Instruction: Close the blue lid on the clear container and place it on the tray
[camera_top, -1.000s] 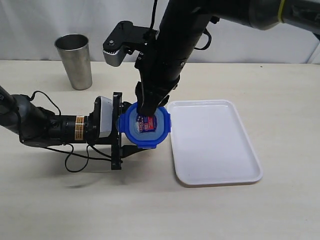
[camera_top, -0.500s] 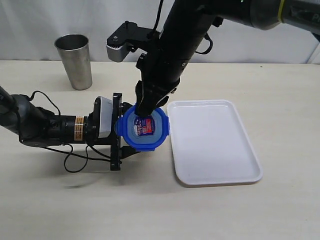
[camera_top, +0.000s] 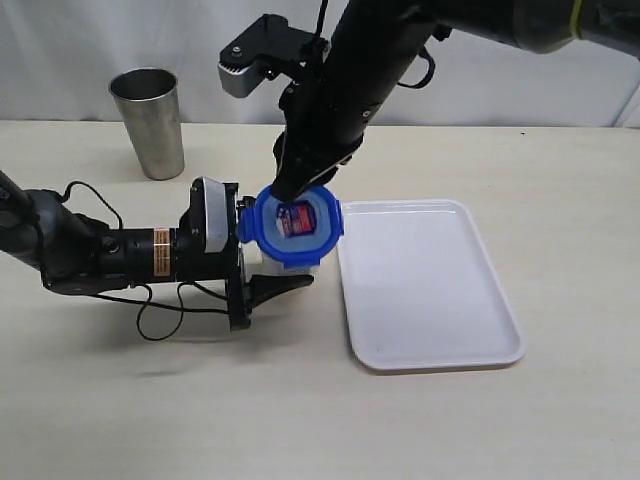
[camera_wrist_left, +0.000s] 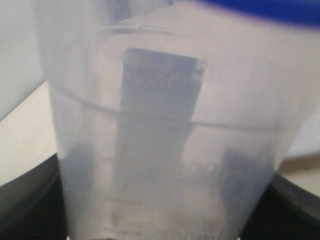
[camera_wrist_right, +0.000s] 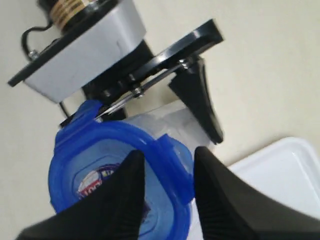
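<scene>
exterior: blue lid (camera_top: 298, 234) sits on clear container (camera_wrist_left: 165, 150), beside tray (camera_top: 430, 290) | left wrist: left end effector (camera_wrist_left: 165, 210) clamps container | right wrist: right end effector (camera_wrist_right: 167, 155) straddles lid edge; whether it grips, we cannot tell

glossy blue lid (camera_top: 300, 234), brushed steel cup (camera_top: 148, 120)

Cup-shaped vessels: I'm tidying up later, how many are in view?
2: a grey steel cup at the back left, and a clear plastic container in the left gripper, under a blue plastic lid.
</scene>
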